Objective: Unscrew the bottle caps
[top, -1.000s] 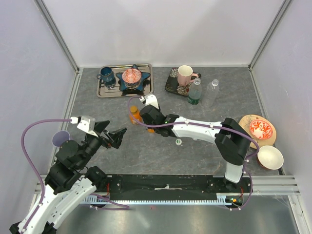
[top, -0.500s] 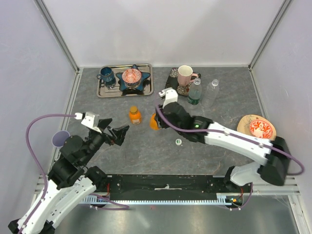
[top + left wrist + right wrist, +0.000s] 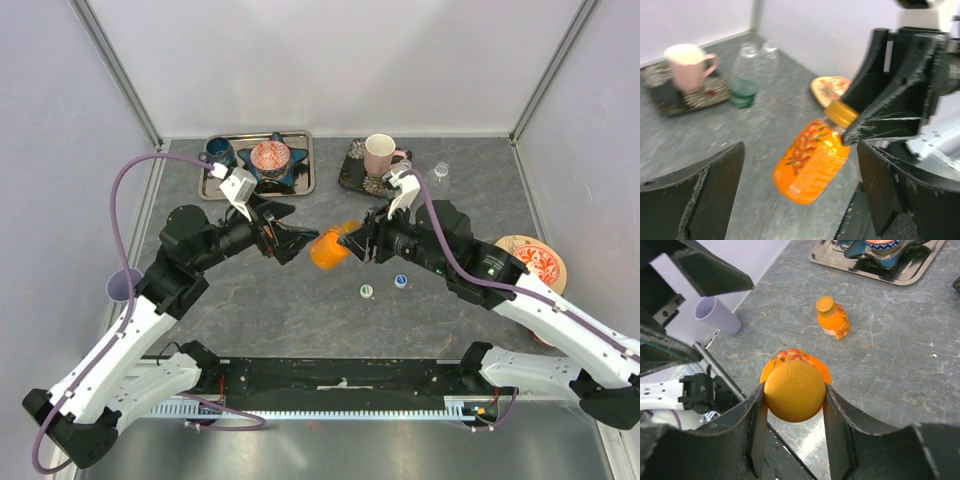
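I am working over a grey table (image 3: 250, 310) whose top is looking like matte stone with pale veins. Smooth pale walls (image 3: 330, 60) are closing it on three sides, with aluminium posts (image 3: 120, 75) standing in the back corners. My right gripper (image 3: 355, 243) is pinching the round orange cap (image 3: 795, 390) of an orange bottle (image 3: 327, 248), one black finger pressing on each side of the cap. It is holding the bottle in the air over the middle of the table, nearly level, with the base pointing toward my left side. The bottle is glossy plastic with a printed label. My left gripper (image 3: 292, 232) is facing that base with its jaws spread wide; in the left wrist view the bottle is hanging between the two fingers and is not touching them. A second orange bottle (image 3: 832, 322) is standing upright on the table with its cap on. A white-and-green cap (image 3: 367, 291) and a blue-and-white cap (image 3: 401, 281) are lying loose near each other on the stone. At the back, a green-tinted bottle (image 3: 744, 80) and a clear bottle (image 3: 769, 55) are standing side by side near a pink mug (image 3: 380, 153). A shiny metal tray (image 3: 225, 187) is sitting at the back left, and a lilac cup (image 3: 124, 285) at the left edge.
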Controlling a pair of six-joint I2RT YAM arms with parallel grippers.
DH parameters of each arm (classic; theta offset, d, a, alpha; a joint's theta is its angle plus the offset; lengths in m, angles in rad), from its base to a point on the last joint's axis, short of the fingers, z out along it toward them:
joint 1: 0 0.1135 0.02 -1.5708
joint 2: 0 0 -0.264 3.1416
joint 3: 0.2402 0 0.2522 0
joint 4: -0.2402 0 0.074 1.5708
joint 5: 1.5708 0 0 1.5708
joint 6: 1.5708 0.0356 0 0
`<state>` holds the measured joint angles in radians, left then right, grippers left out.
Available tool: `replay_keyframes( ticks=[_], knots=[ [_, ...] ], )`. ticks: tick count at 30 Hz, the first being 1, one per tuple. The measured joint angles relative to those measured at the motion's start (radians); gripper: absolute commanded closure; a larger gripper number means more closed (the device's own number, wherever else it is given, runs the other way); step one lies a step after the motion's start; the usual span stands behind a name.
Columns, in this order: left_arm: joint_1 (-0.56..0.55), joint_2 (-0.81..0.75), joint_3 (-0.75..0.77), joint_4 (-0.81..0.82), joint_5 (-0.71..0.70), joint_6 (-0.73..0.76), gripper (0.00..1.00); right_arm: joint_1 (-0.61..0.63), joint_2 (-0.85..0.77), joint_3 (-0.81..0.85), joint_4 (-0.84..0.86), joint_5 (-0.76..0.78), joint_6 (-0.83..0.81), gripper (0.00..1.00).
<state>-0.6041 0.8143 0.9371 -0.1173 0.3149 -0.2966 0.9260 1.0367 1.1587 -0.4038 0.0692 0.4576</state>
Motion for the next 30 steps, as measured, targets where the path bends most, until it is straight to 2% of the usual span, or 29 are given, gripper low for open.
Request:
replay_keyframes(
  ticks=[7,10,20,27,30],
  knots=[
    [0.035,0.12,0.0,0.241,0.447,-0.124,0.01,-0.039,-0.043,0.028,-0.01,-0.156,0.023,1.0],
    [0.035,0.145,-0.002,0.287,0.549,-0.146,0.0,-0.04,-0.045,0.048,-0.008,-0.203,0.031,1.0],
    [0.035,0.155,-0.003,0.292,0.658,-0.138,0.01,-0.04,-0.029,0.121,0.039,-0.31,0.066,1.0],
    [0.035,0.158,-0.003,0.271,0.66,-0.11,0.11,-0.041,-0.002,0.128,0.066,-0.344,0.087,1.0],
    [0.035,0.161,-0.003,0.268,0.661,-0.102,0.23,-0.041,0.006,0.128,0.071,-0.35,0.093,1.0]
  ],
)
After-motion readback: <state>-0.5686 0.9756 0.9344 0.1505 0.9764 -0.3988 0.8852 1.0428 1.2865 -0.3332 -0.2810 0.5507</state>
